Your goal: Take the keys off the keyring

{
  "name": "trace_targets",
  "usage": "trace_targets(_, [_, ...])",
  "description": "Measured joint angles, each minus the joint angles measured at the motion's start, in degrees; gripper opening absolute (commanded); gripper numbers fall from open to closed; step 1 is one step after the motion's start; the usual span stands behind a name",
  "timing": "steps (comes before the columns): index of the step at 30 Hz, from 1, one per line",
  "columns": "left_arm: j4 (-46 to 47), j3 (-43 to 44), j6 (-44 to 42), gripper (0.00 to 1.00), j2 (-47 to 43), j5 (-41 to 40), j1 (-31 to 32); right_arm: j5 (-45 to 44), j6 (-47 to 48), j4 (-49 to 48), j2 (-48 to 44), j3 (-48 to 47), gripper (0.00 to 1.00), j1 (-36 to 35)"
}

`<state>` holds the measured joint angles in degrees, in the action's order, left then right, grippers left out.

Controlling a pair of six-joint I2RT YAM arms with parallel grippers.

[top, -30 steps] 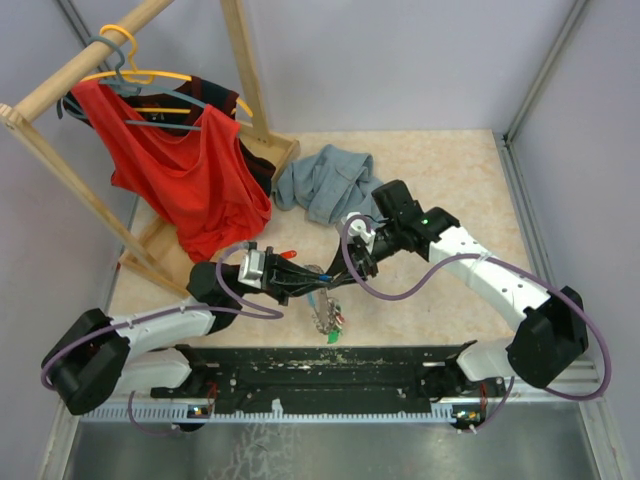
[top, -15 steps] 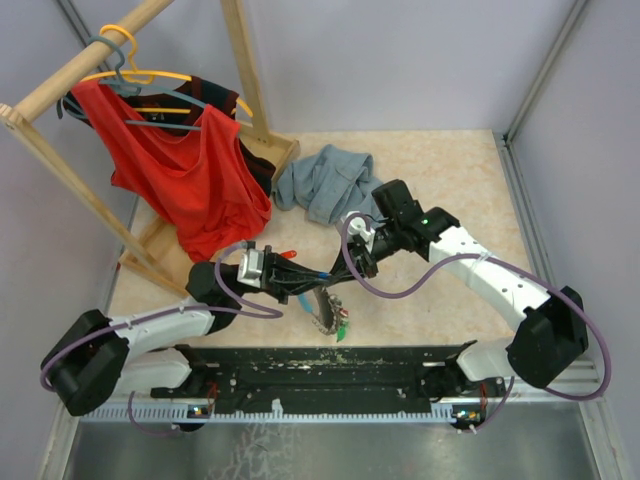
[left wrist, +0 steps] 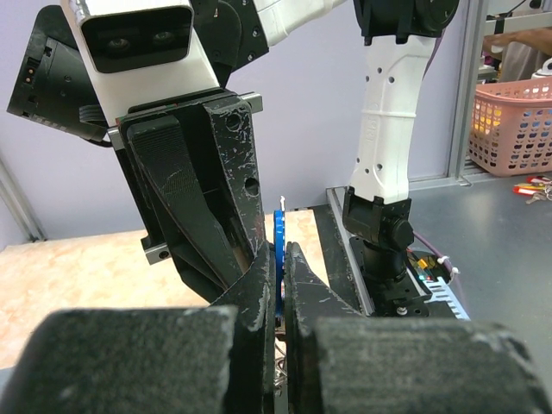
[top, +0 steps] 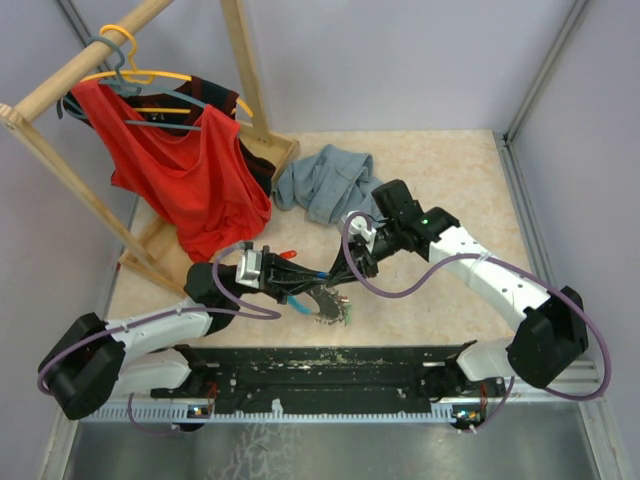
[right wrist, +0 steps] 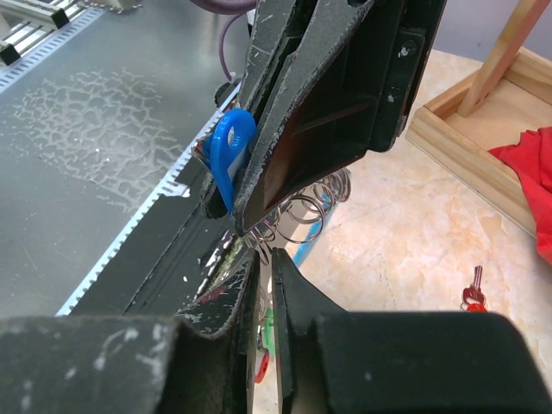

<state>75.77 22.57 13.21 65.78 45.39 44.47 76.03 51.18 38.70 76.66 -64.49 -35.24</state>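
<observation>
From above: shows the left tool and the right tool tip to tip over the tabletop. Shows the keyring bunched just beneath them, with a green key at its side. Places a loose red key on the tabletop beside the left wrist and a grey-blue garment farther back.

Left wrist: finds the left tool clamped together on a blue key, edge-on and upright, with the right tool's black fingers slanting down just beside it.

Right wrist: catches the right tool's fingers nearly together, a thin slit between. Cannot tell whether anything is pinched there. Shows the blue key's head gripped in the left tool above and silvery rings dangling below it.
</observation>
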Motion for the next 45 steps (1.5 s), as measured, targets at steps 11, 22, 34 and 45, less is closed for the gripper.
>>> trace_targets(11, [0.02, 0.00, -0.02, 0.00, 0.00, -0.33, 0.00, 0.39, -0.92, -0.37, 0.02, 0.00, 0.13, 0.00])
trace_targets(22, [-0.04, 0.00, -0.20, 0.00, 0.00, -0.85, 0.00, 0.79, -3.58, -2.73, 0.76, 0.00, 0.00, 0.00])
trace_targets(34, [-1.62, -1.53, -1.99, 0.00, -2.71, -3.39, 0.00, 0.09, -7.85, -5.31, 0.79, 0.00, 0.00, 0.17])
trace_targets(45, [4.55, -7.76, -7.93, 0.00, -3.87, -4.26, -0.24, -0.70, -17.31, -13.00, 0.79, 2.64, 0.00, 1.42])
